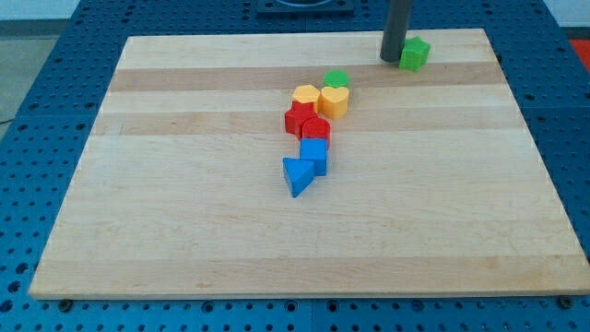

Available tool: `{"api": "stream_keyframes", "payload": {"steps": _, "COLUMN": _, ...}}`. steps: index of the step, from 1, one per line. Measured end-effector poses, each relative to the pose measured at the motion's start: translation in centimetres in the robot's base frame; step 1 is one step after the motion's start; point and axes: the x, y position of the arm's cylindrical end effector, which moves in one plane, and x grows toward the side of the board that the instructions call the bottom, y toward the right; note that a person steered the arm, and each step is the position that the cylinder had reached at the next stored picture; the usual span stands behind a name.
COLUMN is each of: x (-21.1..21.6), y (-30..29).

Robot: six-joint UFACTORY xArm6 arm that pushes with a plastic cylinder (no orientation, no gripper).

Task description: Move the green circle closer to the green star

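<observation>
One big wooden board (184, 184) fills most of the view. It is made of pale planks that run left to right. Under it is a blue table (37, 111) full of little holes. At the far edge, a dark thing and a strip of grey floor show, too cut off to name.

My rod (398, 23) comes down from the top, at the far right of the board. It is dark and straight. It has no claw, so nothing opens, shuts or holds. My tip (394, 60) rests on the board, just left of the green star (415, 53). It looks like it touches the star, but I cannot tell for sure.

Eight blocks sit on the board. The green star is alone, near the far right edge. Its points can be made out.

Seven blocks make a line near the middle, running from far to near. The green circle (336, 79) is at the far end of this line. It is round and lies flat, so it has no long side and points no way. It is well apart from the star, to the star's left and nearer.

Just near the circle are two yellow blocks (334, 100), side by side. Then come two red blocks (316, 130), touching. Then a blue cube (314, 154), and last a blue triangle (297, 175), nearest of all.
</observation>
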Motion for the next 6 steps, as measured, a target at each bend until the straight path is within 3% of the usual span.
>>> {"api": "stream_keyframes", "payload": {"steps": 2, "x": 0.0, "y": -1.0}}
{"api": "stream_keyframes", "payload": {"steps": 4, "x": 1.1, "y": -20.9}}
{"api": "stream_keyframes", "payload": {"steps": 5, "x": 6.5, "y": -23.5}}
{"api": "stream_keyframes", "payload": {"steps": 6, "x": 8.6, "y": -20.4}}
